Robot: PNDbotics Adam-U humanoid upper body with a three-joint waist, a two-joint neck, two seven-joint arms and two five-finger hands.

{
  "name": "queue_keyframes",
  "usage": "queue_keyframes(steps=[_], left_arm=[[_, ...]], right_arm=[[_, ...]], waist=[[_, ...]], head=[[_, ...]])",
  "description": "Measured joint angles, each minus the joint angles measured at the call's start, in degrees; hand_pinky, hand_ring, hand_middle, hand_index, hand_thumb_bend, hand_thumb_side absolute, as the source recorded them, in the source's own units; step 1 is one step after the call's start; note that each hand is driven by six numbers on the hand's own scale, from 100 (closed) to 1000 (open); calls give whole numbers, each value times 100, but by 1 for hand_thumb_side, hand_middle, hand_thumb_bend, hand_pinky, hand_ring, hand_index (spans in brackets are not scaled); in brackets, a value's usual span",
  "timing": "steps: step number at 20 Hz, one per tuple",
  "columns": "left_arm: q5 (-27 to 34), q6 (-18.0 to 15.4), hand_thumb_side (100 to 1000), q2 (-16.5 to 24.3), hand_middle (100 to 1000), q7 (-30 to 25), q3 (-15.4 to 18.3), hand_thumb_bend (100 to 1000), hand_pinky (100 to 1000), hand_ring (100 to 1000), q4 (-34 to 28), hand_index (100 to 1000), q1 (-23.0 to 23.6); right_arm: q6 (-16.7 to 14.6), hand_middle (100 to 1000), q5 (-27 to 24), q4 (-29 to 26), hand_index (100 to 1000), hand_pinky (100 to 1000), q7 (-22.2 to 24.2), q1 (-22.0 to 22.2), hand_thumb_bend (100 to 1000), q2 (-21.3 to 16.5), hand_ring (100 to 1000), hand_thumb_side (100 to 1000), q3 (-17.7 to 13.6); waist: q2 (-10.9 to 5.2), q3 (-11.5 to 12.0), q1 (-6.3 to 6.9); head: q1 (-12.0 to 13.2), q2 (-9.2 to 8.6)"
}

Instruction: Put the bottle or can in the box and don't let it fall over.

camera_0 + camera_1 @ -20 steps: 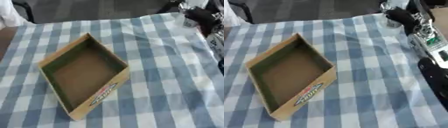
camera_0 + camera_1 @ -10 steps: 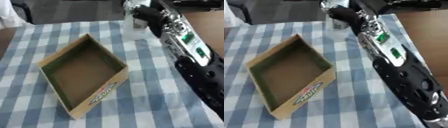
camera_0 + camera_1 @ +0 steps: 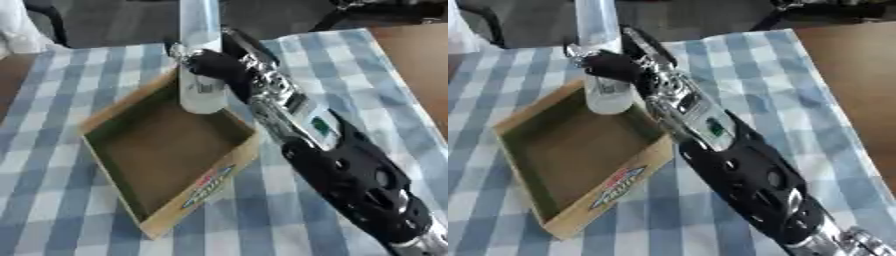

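So my right hand (image 3: 214, 65) is wrapped around a clear bottle (image 3: 200, 55), fingers curled round its middle, and I'm holding it upright over the far corner of the box (image 3: 166, 150). The bottom of the bottle hangs above the level of the box's far rim, just in from that corner. It's not touching the box floor but hanging clear above it. The top of the bottle runs out of the frame, so I can't see a cap.

The box is a shallow open cardboard tray, turned at an angle so one corner points toward me. Its inside is dark brownish-green, and there's a printed logo in red and white on the near outer wall. Nothing is in it yet.

It all sits on a blue and white checked tablecloth (image 3: 79, 215). Bare brown table (image 3: 850, 90) shows off to the right side, past the cloth's edge.

My right arm comes in from the lower right and stretches diagonally across the cloth, passing over the box's right corner. My left hand isn't showing anywhere.
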Motion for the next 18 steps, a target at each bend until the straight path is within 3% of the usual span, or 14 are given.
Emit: queue_keyframes(steps=[9, 10, 11, 12, 14, 15, 16, 18], left_arm=[[21, -5, 249, -2, 779, 40, 15, 505, 926, 857, -32, 785, -47], [22, -5, 250, -2, 779, 40, 15, 504, 926, 857, -37, 785, -47], [22, -6, 250, -3, 779, 40, 15, 504, 926, 857, -42, 785, -47], [22, -6, 253, -3, 779, 40, 15, 504, 926, 856, -45, 785, -47], [23, -6, 253, -3, 779, 41, 16, 504, 926, 856, -55, 785, -48], [23, -6, 253, -3, 779, 42, 16, 504, 926, 856, -55, 785, -49], [23, -5, 255, -3, 779, 42, 17, 505, 926, 856, -56, 786, -50], [23, -4, 255, -3, 779, 43, 19, 505, 926, 856, -56, 786, -50]], right_arm=[[-297, 119, 160, 580, 103, 860, 109, 199, 100, 410, 485, 197, 107], [-320, 175, 160, 632, 146, 864, 103, 203, 100, 434, 552, 109, 119], [-345, 187, 160, 674, 156, 864, 102, 204, 100, 453, 565, 100, 123], [-360, 350, 160, 720, 331, 881, 112, 211, 100, 470, 705, 100, 130], [-379, 656, 184, 803, 633, 931, 181, 255, 100, 476, 861, 100, 187], [-378, 684, 227, 816, 662, 938, 238, 263, 100, 476, 875, 100, 218], [-371, 828, 288, 817, 856, 1000, 311, 268, 221, 475, 961, 181, 250], [-336, 882, 441, 815, 909, 1000, 485, 270, 297, 468, 997, 246, 305]], waist=[[14, 42, 0], [16, 50, 0], [20, 56, 0], [28, 57, -2], [46, 57, -20], [47, 56, -32], [47, 56, -43], [47, 55, -63]], head=[[22, 21], [22, 37], [22, 54], [20, 60], [16, 72], [13, 93], [11, 111], [10, 116]])
